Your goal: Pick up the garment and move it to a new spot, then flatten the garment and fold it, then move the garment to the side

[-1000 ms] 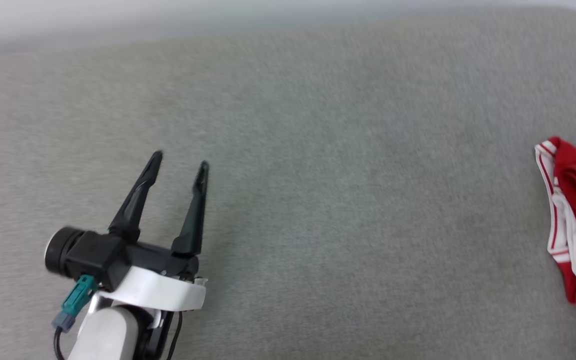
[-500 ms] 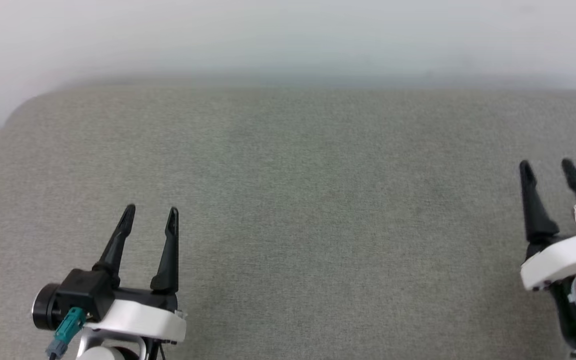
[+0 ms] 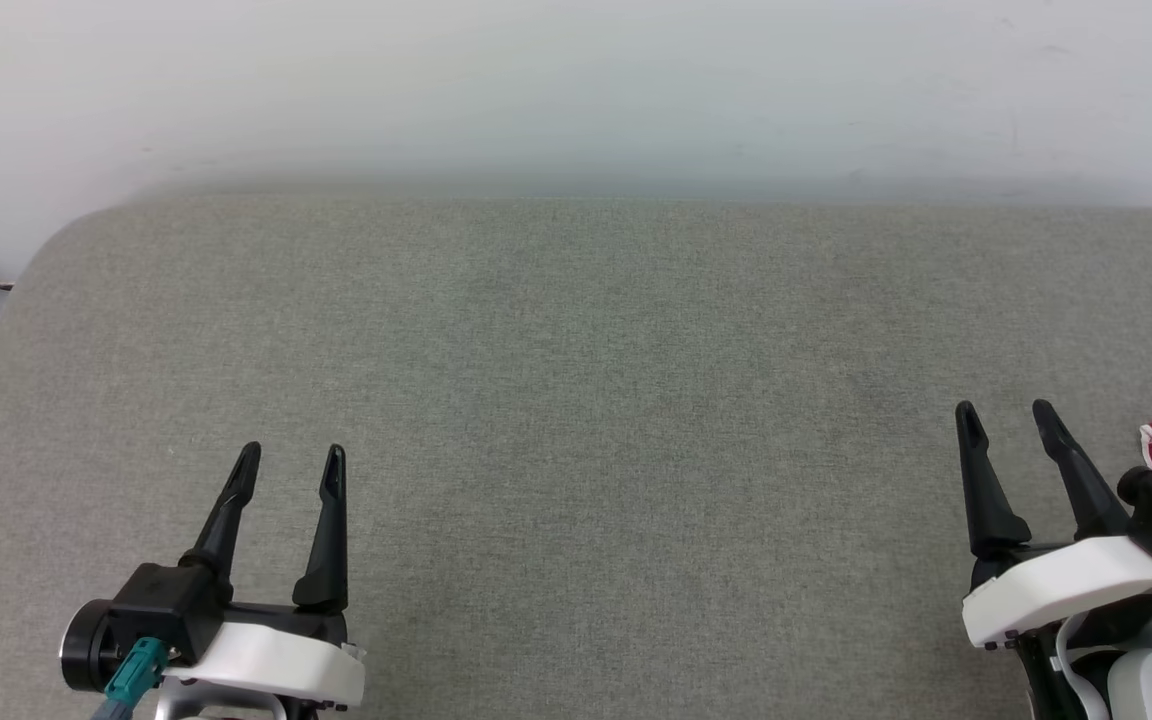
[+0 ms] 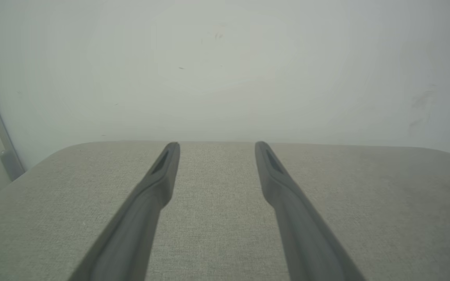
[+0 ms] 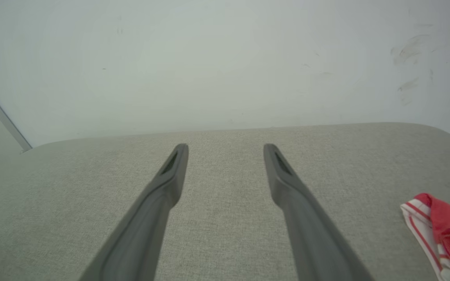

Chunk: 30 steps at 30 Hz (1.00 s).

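Grey fabric tbl (image 3: 576, 400), rounded corners; white wall (image 3: 576, 80) behind.

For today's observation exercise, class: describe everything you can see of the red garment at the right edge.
The garment is a soft red fabric with a white band trimmed in thin red stripes. It lies bunched and crumpled, mostly cut off by the frame edge, on the grey cloth-covered surface, to the right of the right gripper, which stands clear of it.
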{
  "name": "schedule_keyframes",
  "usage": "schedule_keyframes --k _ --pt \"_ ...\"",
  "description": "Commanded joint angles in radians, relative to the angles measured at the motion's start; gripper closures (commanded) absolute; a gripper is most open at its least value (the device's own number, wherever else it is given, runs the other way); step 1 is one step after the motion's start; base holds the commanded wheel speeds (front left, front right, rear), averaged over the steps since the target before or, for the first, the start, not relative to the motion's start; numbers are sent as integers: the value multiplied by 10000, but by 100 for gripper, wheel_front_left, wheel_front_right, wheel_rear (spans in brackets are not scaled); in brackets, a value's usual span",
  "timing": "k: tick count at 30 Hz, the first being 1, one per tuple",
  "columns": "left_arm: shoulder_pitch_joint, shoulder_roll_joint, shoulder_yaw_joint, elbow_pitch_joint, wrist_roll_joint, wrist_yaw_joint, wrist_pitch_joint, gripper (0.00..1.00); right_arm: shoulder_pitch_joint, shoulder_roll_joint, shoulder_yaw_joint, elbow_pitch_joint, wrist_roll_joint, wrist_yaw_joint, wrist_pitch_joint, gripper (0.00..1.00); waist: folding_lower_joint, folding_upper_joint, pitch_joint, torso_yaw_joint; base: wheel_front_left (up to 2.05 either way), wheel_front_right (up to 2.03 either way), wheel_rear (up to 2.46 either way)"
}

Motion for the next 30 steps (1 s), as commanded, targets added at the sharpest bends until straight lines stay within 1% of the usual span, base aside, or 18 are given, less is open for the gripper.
schedule_keyframes --k 1,12,22,23,26,30 --pt "88 5 65 -32 62 -3 -21 0 -47 47 7 8 -8 -9 -31 0 1 -1 -1 -8 0 0 0" --pt "101 -273 347 -35 105 -260 -21 0 -120 117 1 69 -27 -9 -70 0 1 -1 -67 -59 0 0 0" --pt "157 -416 442 -53 143 -321 -21 0 -41 144 63 19 -25 -9 -60 0 1 -1 -117 -87 0 0 0" --pt "89 -374 447 2 137 -290 0 100 -27 104 51 80 -30 0 -49 100 2 -1 -120 -87 0 0 0" --pt "226 -395 430 303 130 -288 4 100 141 111 48 380 -35 0 -35 100 1 -1 -123 -89 0 0 0" --pt "197 -396 433 393 -647 -286 161 100 88 118 -24 538 678 0 106 100 2 -1 -140 -102 0 0 0"
